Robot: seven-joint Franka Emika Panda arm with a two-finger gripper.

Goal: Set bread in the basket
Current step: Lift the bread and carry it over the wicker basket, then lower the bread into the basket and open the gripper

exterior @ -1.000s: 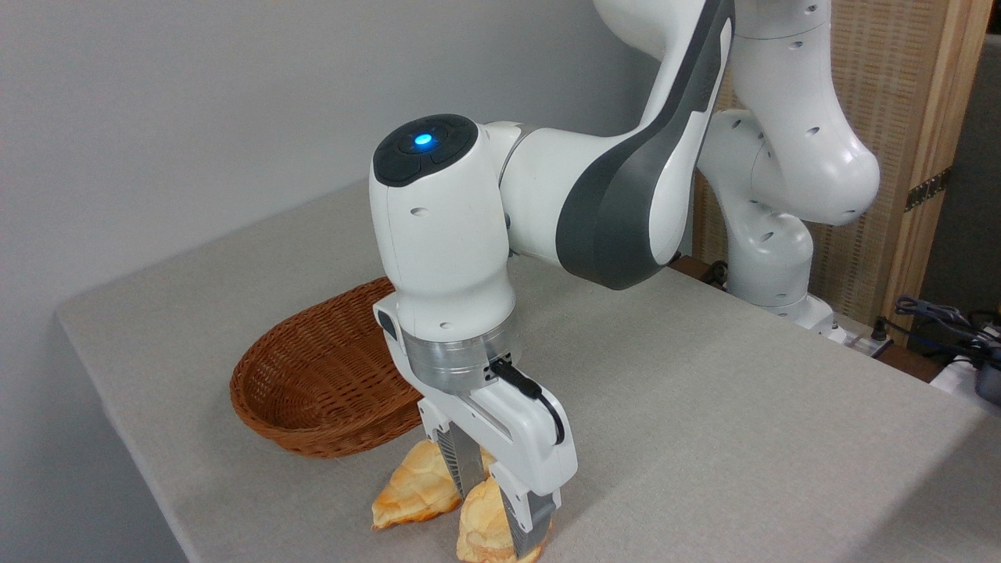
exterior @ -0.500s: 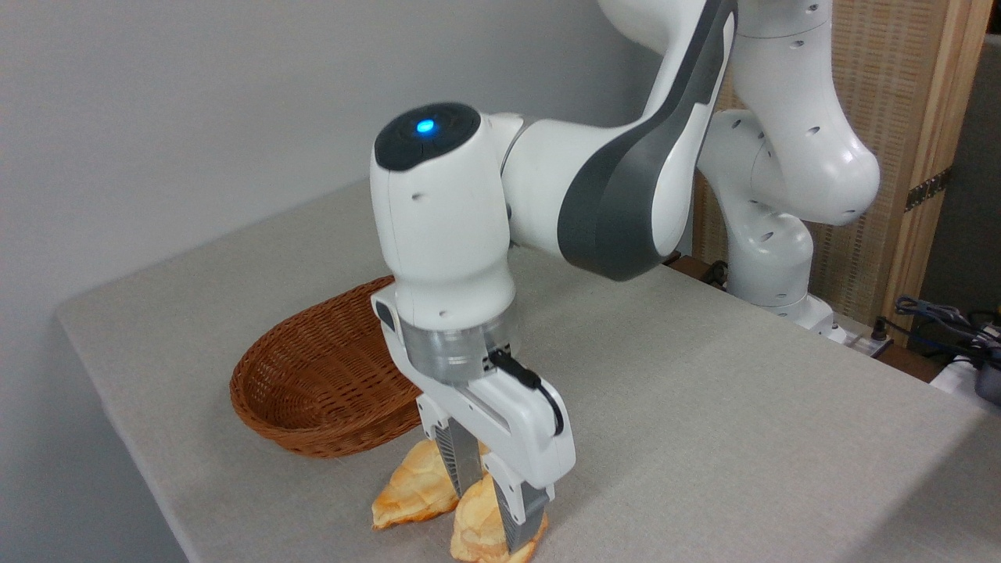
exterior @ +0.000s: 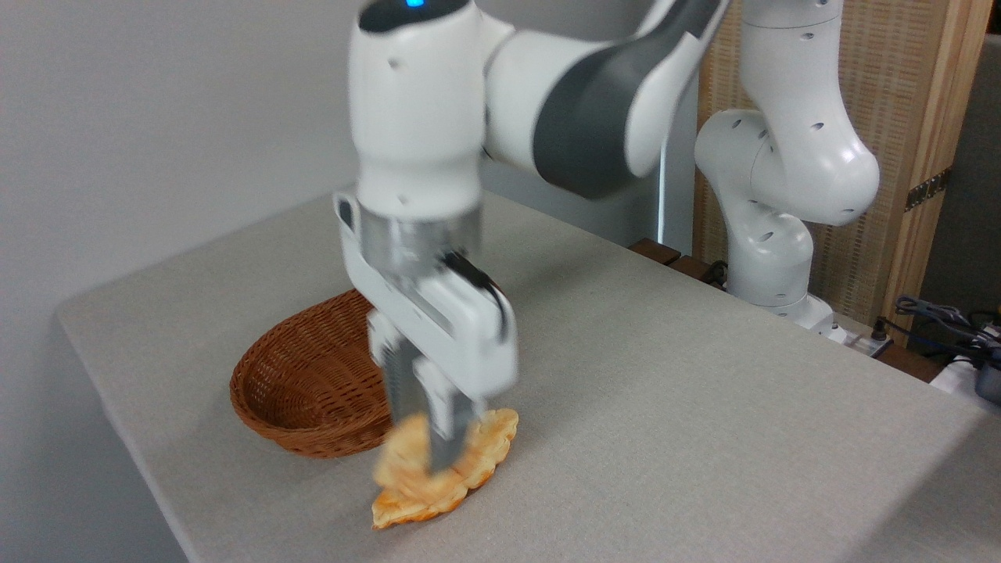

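My gripper (exterior: 428, 460) is shut on the bread (exterior: 396, 464), a small golden-tan bun that is blurred by motion. It hangs a little above the table, just right of the near end of the basket (exterior: 305, 383). The basket is an oval brown wicker one with low sides, and nothing shows inside it. The fingers (exterior: 443, 422) cover the bun's middle. The gripper's body hides the basket's right rim.
A longer flat leaf-shaped golden bread (exterior: 493, 442) lies on the grey table (exterior: 704, 407) directly under and behind the bun. The table's front-left edge is close to it. The arm's base (exterior: 770, 258) stands at the back right, with cables (exterior: 938, 320) beyond.
The gripper has risen and swung left toward the basket with the bun, lifting it off the table. This uncovered the right end of the flat bread behind it.
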